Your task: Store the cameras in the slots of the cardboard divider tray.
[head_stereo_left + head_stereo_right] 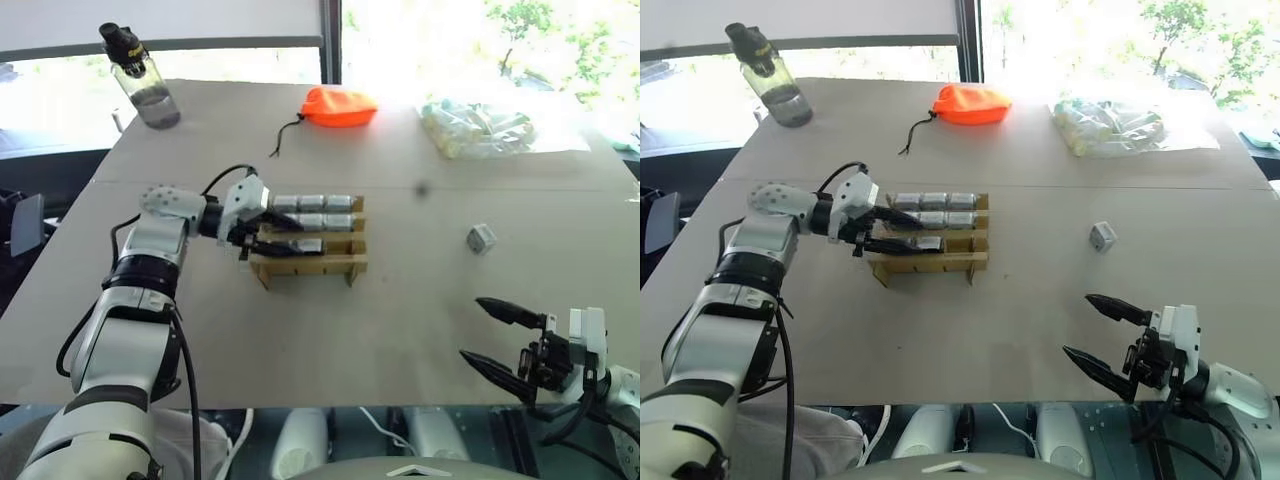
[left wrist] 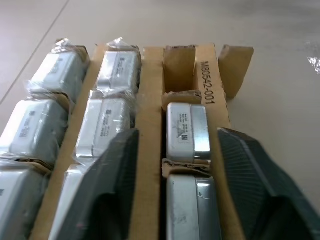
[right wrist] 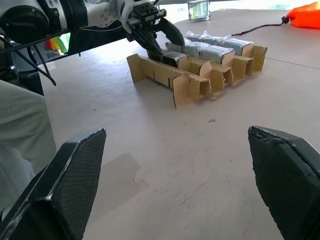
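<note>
Tray (image 1: pixel 310 262) sits about mid-table, a bit toward the left edge, and it's nearly full: the two far rows hold wrapped cameras (image 2: pixel 116 70) in every slot, while the near row has two bare ones (image 2: pixel 186 131) and one empty slot at the end away from your left gripper (image 1: pixel 268 236). That gripper is parked right over the near row with its fingers (image 2: pixel 107 170) spread, straddling the cameras there and not pinching anything. Looks to me like a release pose, fingers wide so they clear the cardboard walls. One more camera (image 1: pixel 481 238) is lying loose on the table, well right of the tray and well apart from it, so I'd guess it's meant for that empty slot. Your right gripper (image 1: pixel 505 336) hovers near the front right corner of the table, fingers wide apart and holding nothing, probably the better arm for that grab since it's on that side.
</note>
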Action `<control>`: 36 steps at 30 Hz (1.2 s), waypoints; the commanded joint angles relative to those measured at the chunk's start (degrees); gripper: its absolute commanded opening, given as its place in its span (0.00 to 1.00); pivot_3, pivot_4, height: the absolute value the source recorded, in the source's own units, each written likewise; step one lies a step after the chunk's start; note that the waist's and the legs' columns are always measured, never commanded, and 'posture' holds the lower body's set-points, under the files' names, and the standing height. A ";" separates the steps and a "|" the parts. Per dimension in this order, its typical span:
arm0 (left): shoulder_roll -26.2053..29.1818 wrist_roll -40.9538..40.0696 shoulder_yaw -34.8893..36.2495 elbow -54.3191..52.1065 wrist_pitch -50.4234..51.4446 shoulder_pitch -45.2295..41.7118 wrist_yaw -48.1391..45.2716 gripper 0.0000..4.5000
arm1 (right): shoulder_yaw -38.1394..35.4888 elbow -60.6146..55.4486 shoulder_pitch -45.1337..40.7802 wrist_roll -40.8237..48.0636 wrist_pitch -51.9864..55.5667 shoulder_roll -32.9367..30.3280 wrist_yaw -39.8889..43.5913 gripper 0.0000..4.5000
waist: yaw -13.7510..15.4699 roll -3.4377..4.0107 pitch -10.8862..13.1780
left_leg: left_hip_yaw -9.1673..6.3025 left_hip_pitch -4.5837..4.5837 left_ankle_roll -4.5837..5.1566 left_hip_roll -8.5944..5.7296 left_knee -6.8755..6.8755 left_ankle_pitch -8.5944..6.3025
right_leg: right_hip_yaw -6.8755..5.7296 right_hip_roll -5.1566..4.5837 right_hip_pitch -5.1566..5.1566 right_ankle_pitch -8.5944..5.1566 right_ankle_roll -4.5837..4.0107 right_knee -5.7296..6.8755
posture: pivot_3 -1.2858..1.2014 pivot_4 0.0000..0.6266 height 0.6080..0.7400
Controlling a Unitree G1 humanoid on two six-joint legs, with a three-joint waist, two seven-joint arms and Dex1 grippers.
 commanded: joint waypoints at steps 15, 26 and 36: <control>11.47 -15.91 12.39 -46.61 26.11 20.66 8.27 1.00 | -1.50 1.42 -16.44 -7.77 13.09 4.69 -34.02 1.00 | -0.12 0.10 0.03 | -0.01 0.01 -0.16 0.12 -0.01 0.08 | 0.24 -0.07 -0.02 -0.01 -0.01 0.02 | 0.52 0.24 1.00; 12.27 -24.55 24.18 -70.48 40.58 34.75 26.15 1.00 | 1.53 10.67 -27.23 -16.46 18.94 6.43 -42.66 1.00 | -0.10 0.17 0.07 | 0.03 -0.03 -0.16 0.06 -0.04 0.08 | 0.30 -0.16 -0.02 -0.01 0.00 -0.08 | 0.52 0.24 1.00; 14.62 -28.52 26.82 -73.77 44.39 34.64 29.77 1.00 | 0.46 13.24 -29.63 -14.74 22.96 4.73 -39.66 0.72 | -0.15 0.19 0.07 | 0.03 0.02 -0.17 0.06 -0.05 0.09 | 0.29 -0.12 -0.01 -0.01 0.00 -0.06 | 0.52 0.24 1.00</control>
